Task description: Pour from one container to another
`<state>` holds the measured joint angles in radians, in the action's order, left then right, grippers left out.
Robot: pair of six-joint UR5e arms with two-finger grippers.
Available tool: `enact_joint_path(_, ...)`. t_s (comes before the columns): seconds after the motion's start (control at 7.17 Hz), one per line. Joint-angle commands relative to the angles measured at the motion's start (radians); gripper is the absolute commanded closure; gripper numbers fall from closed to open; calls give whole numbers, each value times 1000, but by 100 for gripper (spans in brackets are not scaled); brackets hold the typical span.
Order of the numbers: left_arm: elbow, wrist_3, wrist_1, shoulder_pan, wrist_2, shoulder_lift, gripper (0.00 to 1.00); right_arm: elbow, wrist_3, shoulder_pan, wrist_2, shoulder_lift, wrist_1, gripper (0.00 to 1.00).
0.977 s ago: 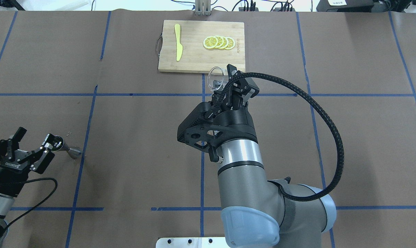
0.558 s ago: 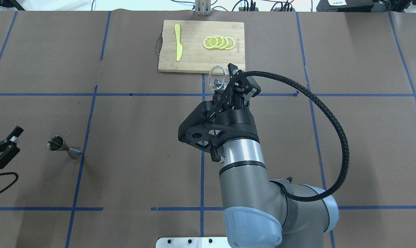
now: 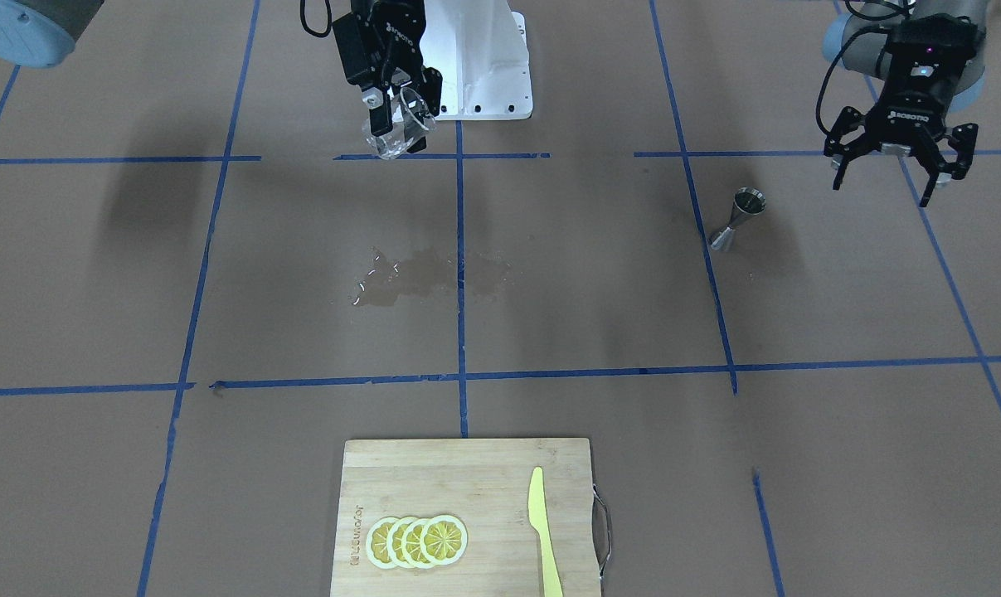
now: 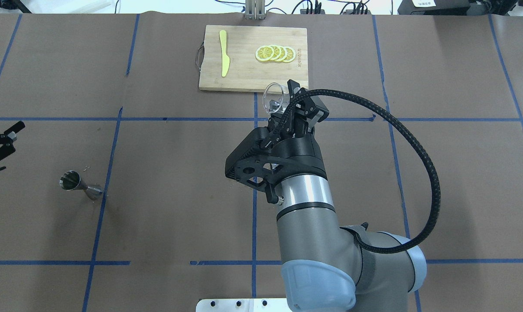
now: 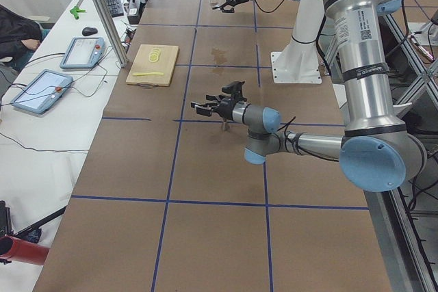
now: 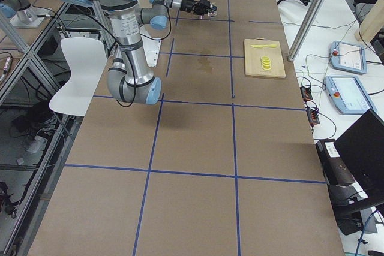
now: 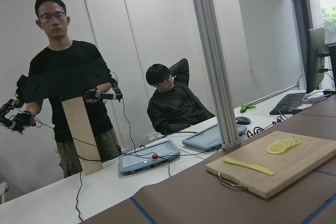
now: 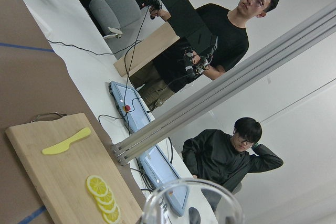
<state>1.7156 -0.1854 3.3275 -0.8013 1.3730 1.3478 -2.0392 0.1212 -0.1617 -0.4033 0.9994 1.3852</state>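
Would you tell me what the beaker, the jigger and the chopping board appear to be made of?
Beaker: clear glass, perhaps plastic; see-through walls with a glossy rim.
Jigger: polished steel, by its mirror-like reflections.
Chopping board: pale bamboo or wood, matte, with faint grain.

At the tabletop's [image 4: 49,78] left edge the overhead view cuts off the left gripper [image 4: 11,138]; only two finger ends show. The right gripper [image 4: 284,103] has its fingers [image 4: 293,89] over one side of the glass beaker [image 4: 271,96], and the right wrist view catches just the rim (the rest falls below the frame). Whether it holds any liquid cannot be told. The front view's bottom edge crops the cutting board [image 3: 467,464] and the knife [image 3: 541,522].
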Motion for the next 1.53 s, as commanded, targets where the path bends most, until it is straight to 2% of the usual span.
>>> enact_joint_path(0.0,-13,172,-365,-363,398,126,1,1,0,-1,0,5,0,100)
enact_joint_path(0.14,-16,237,-511,-430,469,135,1,1,0,-1,0,7,0,100)
enact_joint_path(0.42,-18,238,-874,-563,601,139,0,1,2,-1,0,10,0,100)
enact_joint_path(0.56,-31,219,-1017,-599,674,128,0,-2,2,-1,-2,10,-2,100)
enact_joint_path(0.7,-77,196,-1134,-634,682,120,0,-6,2,-1,-3,10,-2,100)
enact_joint_path(0.84,-140,201,-1172,-677,716,120,0,-9,2,-2,-15,11,-2,100)
enact_joint_path(0.98,-199,202,-1277,-690,777,120,0,-10,2,-2,-15,13,-2,100)
enact_joint_path(1.26,-200,201,-1548,-745,993,120,0,-25,2,-2,-32,15,-2,100)
enact_joint_path(1.4,-192,201,-1621,-763,1085,122,0,-32,2,-4,-51,15,-2,100)
